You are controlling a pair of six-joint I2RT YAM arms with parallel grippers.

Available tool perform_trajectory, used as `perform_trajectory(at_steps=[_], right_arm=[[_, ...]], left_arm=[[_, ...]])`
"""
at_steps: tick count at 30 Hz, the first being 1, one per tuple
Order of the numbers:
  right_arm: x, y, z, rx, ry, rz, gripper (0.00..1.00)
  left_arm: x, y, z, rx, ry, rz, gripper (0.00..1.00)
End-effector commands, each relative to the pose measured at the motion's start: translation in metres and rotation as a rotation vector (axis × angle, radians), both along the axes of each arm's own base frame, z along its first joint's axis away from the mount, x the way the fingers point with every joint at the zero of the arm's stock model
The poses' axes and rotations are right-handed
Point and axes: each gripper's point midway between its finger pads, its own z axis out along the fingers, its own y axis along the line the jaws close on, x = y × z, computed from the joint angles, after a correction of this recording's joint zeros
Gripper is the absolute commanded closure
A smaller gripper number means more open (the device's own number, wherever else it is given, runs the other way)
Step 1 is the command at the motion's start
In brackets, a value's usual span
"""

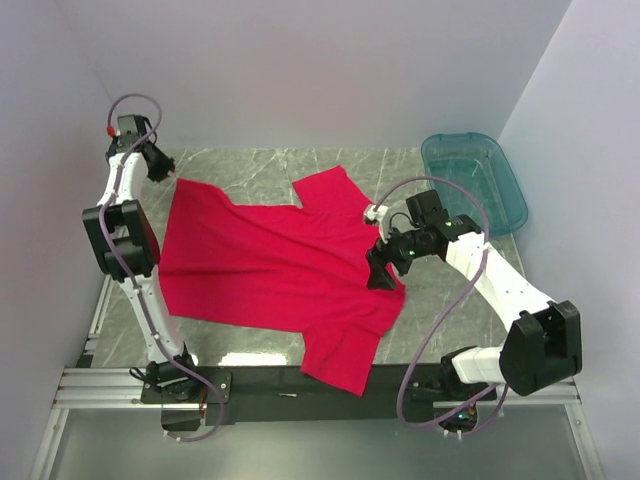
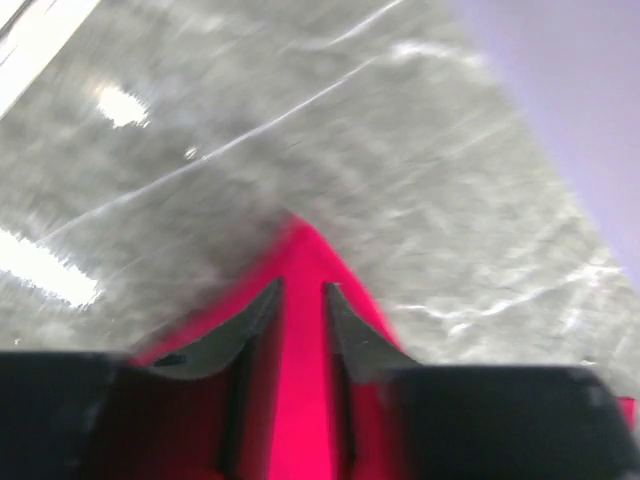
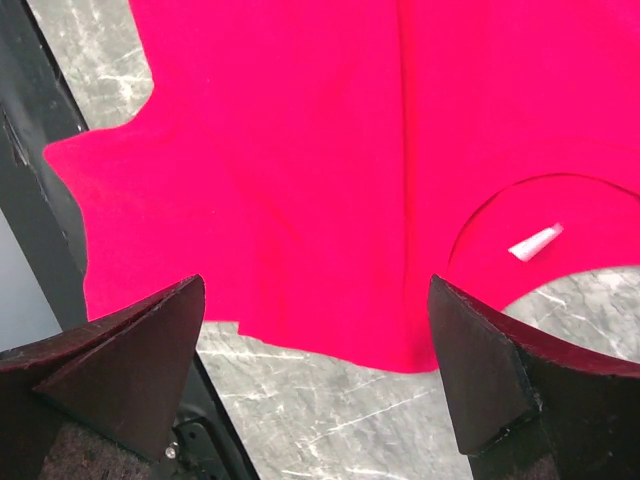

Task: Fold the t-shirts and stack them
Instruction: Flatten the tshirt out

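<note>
We see a grey marble-patterned tabletop (image 1: pixel 260 165), its pale veins running slantwise across it. At its far right corner sits a translucent teal plastic bin (image 1: pixel 470 185), rectangular with rounded corners, set at a slant to the table's edges and just beside the right wall (image 1: pixel 585 110). That wall and the back wall (image 1: pixel 300 70) are plain pale lavender. Along the table's near edge we find a black strip (image 1: pixel 300 381), and on the near side of it a silver aluminium rail frame (image 1: pixel 100 387) whose bars also run up the table's left side. In the left wrist view, bright glare patches (image 2: pixel 118 105) lie on the glossy surface.
</note>
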Motion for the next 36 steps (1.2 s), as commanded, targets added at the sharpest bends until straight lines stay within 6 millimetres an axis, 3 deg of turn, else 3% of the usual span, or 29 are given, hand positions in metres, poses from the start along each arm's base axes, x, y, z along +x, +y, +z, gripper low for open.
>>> perform_trajectory(at_steps=[1,2,3,4,5,6,7,8,9,10,11,12,13,14,15,16,18,22,27,28,31,36], right_arm=[[0.000,0.004,-0.004,0.014,0.005,0.037,0.02],[-0.008,0.010,-0.005,0.028,-0.004,0.114,0.02],[-0.019,0.018,-0.008,0.050,0.010,0.190,0.02],[-0.030,0.022,-0.012,0.036,0.011,0.263,0.02],[-0.046,0.040,-0.018,0.013,-0.031,0.396,0.02],[-0.053,0.047,-0.028,-0.019,-0.047,0.438,0.02],[-0.040,0.057,-0.036,-0.092,-0.155,0.454,0.02],[-0.055,0.078,-0.040,-0.116,-0.191,0.523,0.02],[-0.053,0.093,-0.047,-0.155,-0.224,0.531,0.01],[-0.041,0.108,-0.047,-0.186,-0.296,0.515,0.02],[-0.040,0.120,-0.050,-0.205,-0.298,0.495,0.01],[-0.045,0.147,-0.054,-0.216,-0.306,0.531,0.01],[-0.037,0.159,-0.056,-0.245,-0.339,0.514,0.01],[-0.038,0.169,-0.060,-0.261,-0.332,0.493,0.01],[-0.041,0.189,-0.070,-0.280,-0.329,0.513,0.01],[-0.046,0.193,-0.077,-0.307,-0.322,0.533,0.01],[-0.044,0.200,-0.096,-0.374,-0.324,0.513,0.03],[-0.054,0.206,-0.115,-0.414,-0.297,0.525,0.10],[-0.071,0.199,-0.131,-0.447,-0.235,0.572,0.35],[-0.077,0.196,-0.133,-0.452,-0.224,0.592,0.46],[-0.106,0.183,-0.140,-0.450,-0.186,0.707,0.67],[-0.176,0.162,-0.120,-0.371,-0.163,0.953,0.76]], left_arm=[[0.009,-0.005,0.043,0.024,-0.079,-0.037,0.63],[0.015,-0.006,0.060,0.040,-0.141,-0.052,0.59],[0.008,-0.010,0.059,0.038,-0.141,-0.073,0.50],[0.000,-0.012,0.095,0.077,-0.216,-0.092,0.47],[-0.006,-0.013,0.108,0.091,-0.253,-0.093,0.41],[-0.016,-0.012,0.102,0.098,-0.269,-0.072,0.36],[-0.033,-0.016,0.144,0.121,-0.361,-0.066,0.25],[-0.044,-0.018,0.155,0.133,-0.393,-0.057,0.20],[-0.061,-0.020,0.140,0.114,-0.376,-0.032,0.14],[-0.078,-0.012,0.143,0.136,-0.379,0.029,0.01],[-0.104,-0.015,0.174,0.146,-0.459,0.054,0.01],[-0.126,-0.010,0.143,0.112,-0.422,0.092,0.01],[-0.149,-0.019,0.168,0.096,-0.509,0.069,0.01],[-0.163,-0.022,0.162,0.076,-0.519,0.059,0.01],[-0.182,-0.018,0.132,0.057,-0.475,0.075,0.01],[-0.200,-0.023,0.143,0.065,-0.515,0.064,0.01],[-0.220,-0.030,0.118,0.071,-0.465,0.033,0.01],[-0.249,-0.035,0.103,0.119,-0.424,0.023,0.01],[-0.259,-0.041,0.101,0.126,-0.430,0.007,0.01],[-0.259,-0.041,0.098,0.125,-0.421,0.005,0.00],[-0.260,-0.041,0.097,0.123,-0.417,0.003,0.01],[-0.259,-0.044,0.087,0.100,-0.407,-0.007,0.01]])
